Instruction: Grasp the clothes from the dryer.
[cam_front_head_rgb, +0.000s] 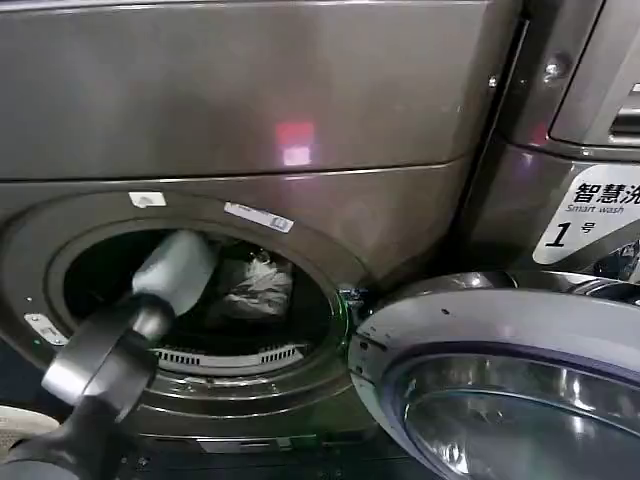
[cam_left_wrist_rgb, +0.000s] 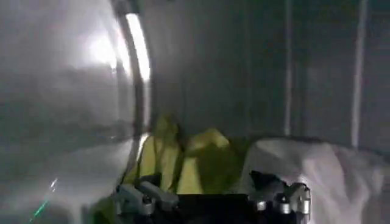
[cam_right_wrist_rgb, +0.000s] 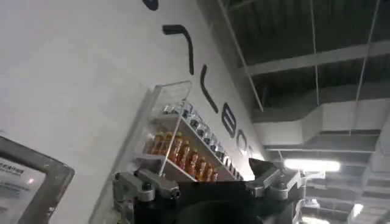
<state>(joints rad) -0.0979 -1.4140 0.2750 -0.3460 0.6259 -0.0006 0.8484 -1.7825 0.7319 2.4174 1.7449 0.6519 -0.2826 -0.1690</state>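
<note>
Left arm reaches through the dryer porthole; left gripper jaws apart above the clothes on the drum floor. Right gripper jaws apart, aimed at a wall shelf

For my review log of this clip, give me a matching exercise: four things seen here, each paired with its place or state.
Things:
1. left gripper
2. right gripper
3. dryer door
4. yellow-green cloth

Places or states:
A. swung open
B. lying in the drum, beside a white cloth
C. inside the dryer drum, jaws open
D. aimed up towards a wall shelf of bottles

Pairs: 1-C, 2-D, 3-A, 4-B
</note>
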